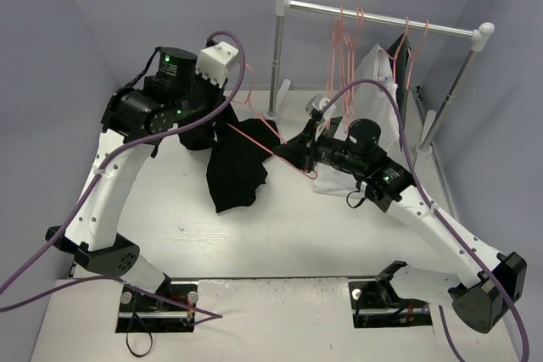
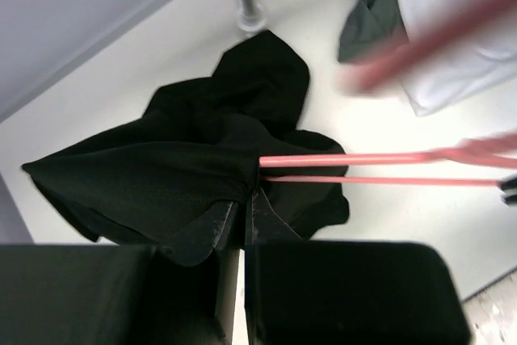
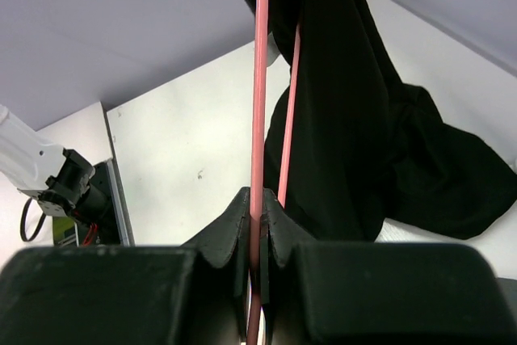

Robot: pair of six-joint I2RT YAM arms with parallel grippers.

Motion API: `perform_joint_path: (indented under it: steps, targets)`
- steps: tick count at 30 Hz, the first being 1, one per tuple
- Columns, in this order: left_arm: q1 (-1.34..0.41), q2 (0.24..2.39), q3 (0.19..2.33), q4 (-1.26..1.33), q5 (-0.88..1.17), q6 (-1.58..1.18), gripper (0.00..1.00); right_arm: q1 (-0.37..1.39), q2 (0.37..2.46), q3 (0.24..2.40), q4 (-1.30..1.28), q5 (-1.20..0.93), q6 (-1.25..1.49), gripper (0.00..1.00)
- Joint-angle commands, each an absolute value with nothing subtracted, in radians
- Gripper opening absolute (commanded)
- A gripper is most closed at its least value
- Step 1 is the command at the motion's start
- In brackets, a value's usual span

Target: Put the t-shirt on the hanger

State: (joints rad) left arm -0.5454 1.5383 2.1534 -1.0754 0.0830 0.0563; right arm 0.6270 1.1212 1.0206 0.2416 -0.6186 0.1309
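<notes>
Currently mid-threading: my left gripper (image 2: 245,214) clenched on the black t-shirt (image 2: 186,151), right gripper (image 3: 258,220) clamped on the pink wire hanger (image 3: 260,78); next, I judge, feed hanger deeper inside.

The left end of the thin pink wire hanger (image 2: 339,159) is hidden inside the large black fabric t-shirt (image 2: 186,167), a pink streak (image 2: 428,38) toward the far right is too blurred to identify, and the picture's edge cuts off the dark grey-green garment (image 2: 367,6).
</notes>
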Motion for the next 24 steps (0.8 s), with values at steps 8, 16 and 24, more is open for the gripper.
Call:
perform_joint_path:
  steps: [8,16,24]
  targets:
    - [-0.537,1.493,2.125,-0.89,0.139,0.049,0.0,0.604,1.033,1.02,0.371,-0.637,0.153,0.0]
    - [-0.573,1.502,2.184,-0.879,0.276,0.16,0.0,0.595,1.111,1.121,0.373,-0.691,0.156,0.0]
    - [-0.605,1.529,2.279,-0.881,0.313,0.216,0.0,0.59,1.191,1.234,0.383,-0.744,0.171,0.0]
